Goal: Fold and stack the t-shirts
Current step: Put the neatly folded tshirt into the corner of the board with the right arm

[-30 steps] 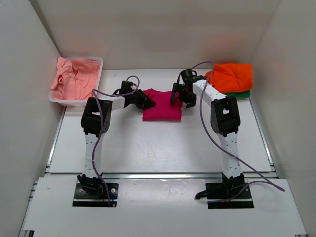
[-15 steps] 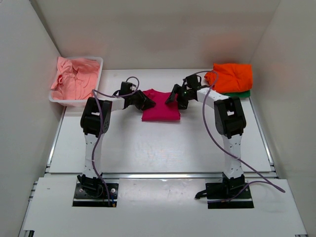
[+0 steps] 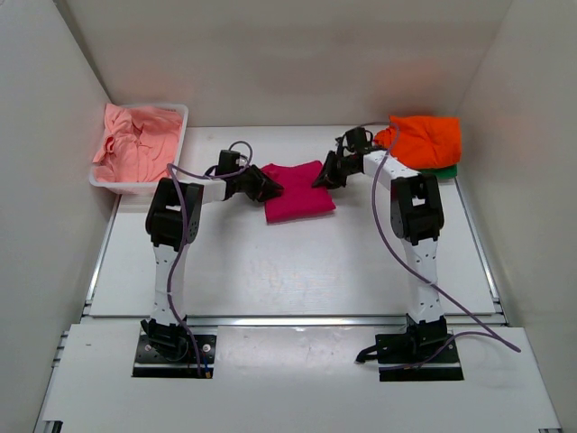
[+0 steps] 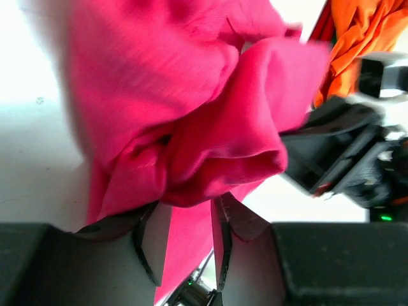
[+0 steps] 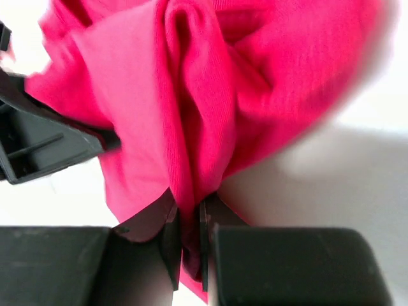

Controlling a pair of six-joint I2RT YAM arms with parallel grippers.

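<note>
Magenta shirt [image 3: 300,200] is located at upper centre of the top view, on the tabletop [image 3: 270,262], folded fairly flat. Left fingers [image 4: 145,245] are part open at its left edge, with a band of cloth seen between them. Right fingers [image 5: 145,224] are pinched together on a fold at its upper right corner. Orange shirt [image 3: 424,140] is stacked on green shirt [image 3: 448,170] at upper right. Salmon shirts [image 3: 135,144] are heaped in the tub [image 3: 122,186] at upper left.

Step in hand is judged to be a right-hand lift of the magenta shirt. Only the right hold should be raised, with the cloth kept folded. A sagging free side is the likely fault, since the cloth is soft.
</note>
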